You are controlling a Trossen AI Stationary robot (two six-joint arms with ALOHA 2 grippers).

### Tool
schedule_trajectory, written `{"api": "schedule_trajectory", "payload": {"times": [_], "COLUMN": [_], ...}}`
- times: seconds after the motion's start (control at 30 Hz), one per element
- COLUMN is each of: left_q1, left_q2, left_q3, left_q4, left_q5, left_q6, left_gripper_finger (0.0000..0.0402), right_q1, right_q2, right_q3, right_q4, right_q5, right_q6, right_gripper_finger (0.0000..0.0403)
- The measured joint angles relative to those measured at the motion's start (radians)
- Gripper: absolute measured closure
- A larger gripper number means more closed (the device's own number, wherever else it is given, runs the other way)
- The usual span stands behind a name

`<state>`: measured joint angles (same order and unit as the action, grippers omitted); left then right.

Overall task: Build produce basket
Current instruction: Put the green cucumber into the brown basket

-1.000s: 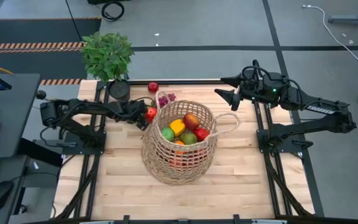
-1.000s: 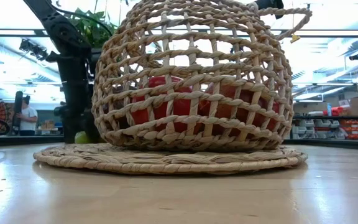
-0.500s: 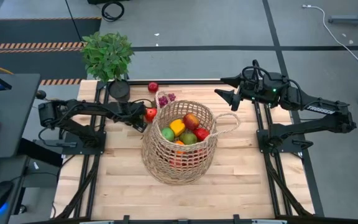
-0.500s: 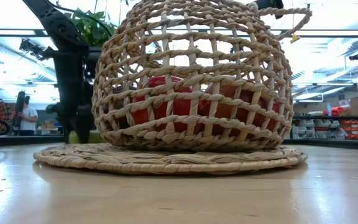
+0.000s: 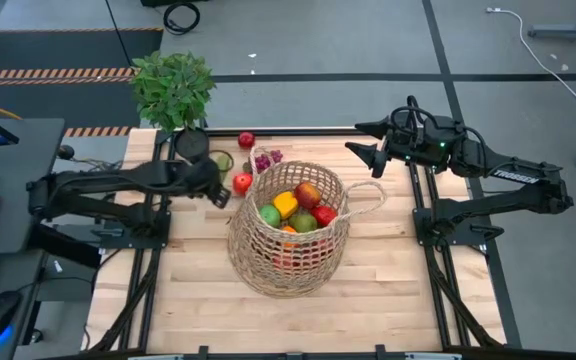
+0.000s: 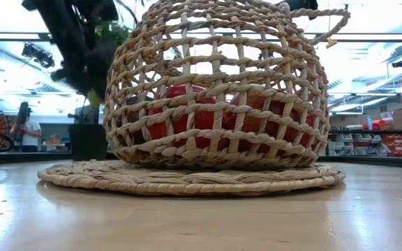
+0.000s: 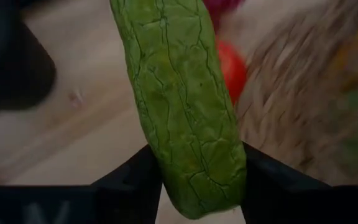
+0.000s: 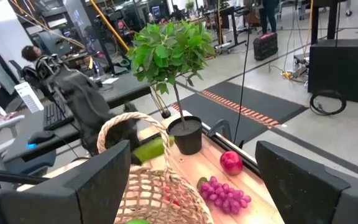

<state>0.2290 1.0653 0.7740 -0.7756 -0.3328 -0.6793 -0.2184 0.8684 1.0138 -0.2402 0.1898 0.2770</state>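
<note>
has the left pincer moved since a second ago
Yes. In the low view the left pincer, shut on the cucumber, has risen higher above the table.

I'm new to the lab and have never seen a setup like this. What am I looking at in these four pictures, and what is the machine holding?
Two robot arms work at a wooden table. One picture looks straight down, one looks level across the tabletop, and one comes from each wrist. The wicker basket in the middle already holds several fruits. Behind it on the table lie a red apple and purple grapes, next to a potted plant. The left gripper is shut on a green cucumber, raised beside the basket. The right gripper waits open, at the table's far edge.
</note>
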Motion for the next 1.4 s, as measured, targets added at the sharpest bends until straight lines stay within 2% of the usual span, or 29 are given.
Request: {"api": "schedule_trajectory", "payload": {"times": [0.1, 0.23, 0.37, 0.6, 0.73, 0.93, 1.03, 1.3, 1.4], "left_q1": [-0.016, -0.038, -0.062, -0.066, -0.066, -0.066, -0.066, -0.066, -0.062], "left_q2": [-0.064, -0.117, -0.119, -0.108, -0.11, -0.11, -0.11, -0.109, -0.109], "left_q3": [0.062, 0.18, 0.332, 0.524, 0.592, 0.646, 0.647, 0.647, 0.647], "left_q4": [-0.012, 0.011, 0.027, 0.203, 0.322, 0.484, 0.54, 0.643, 0.705], "left_q5": [-0.039, -0.081, -0.142, -0.148, -0.074, 0.177, 0.251, 0.271, 0.269], "left_q6": [0.01, 0.107, 0.243, 0.43, 0.488, 0.492, 0.455, 0.363, 0.254], "left_gripper_finger": [0.0227, 0.0224, 0.0223, 0.0222, 0.0221, 0.0221, 0.0221, 0.0221, 0.0221], "right_q1": [0.0, 0.0, 0.0, 0.0, 0.0, 0.0, 0.0, 0.0, 0.0], "right_q2": [0.0, 0.0, 0.0, 0.006, 0.006, 0.007, 0.007, 0.007, 0.007], "right_q3": [0.0, 0.0, 0.0, 0.0, 0.0, 0.0, 0.0, 0.0, 0.0], "right_q4": [0.002, 0.003, 0.009, 0.032, 0.03, 0.03, 0.03, 0.03, 0.03], "right_q5": [0.0, 0.001, 0.001, 0.001, 0.0, 0.0, 0.0, 0.0, 0.0], "right_q6": [0.0, 0.0, 0.0, 0.001, 0.007, 0.007, 0.004, 0.0, 0.0], "right_gripper_finger": [0.0054, 0.0054, 0.0054, 0.0054, 0.0054, 0.0054, 0.0054, 0.0054, 0.0054]}}
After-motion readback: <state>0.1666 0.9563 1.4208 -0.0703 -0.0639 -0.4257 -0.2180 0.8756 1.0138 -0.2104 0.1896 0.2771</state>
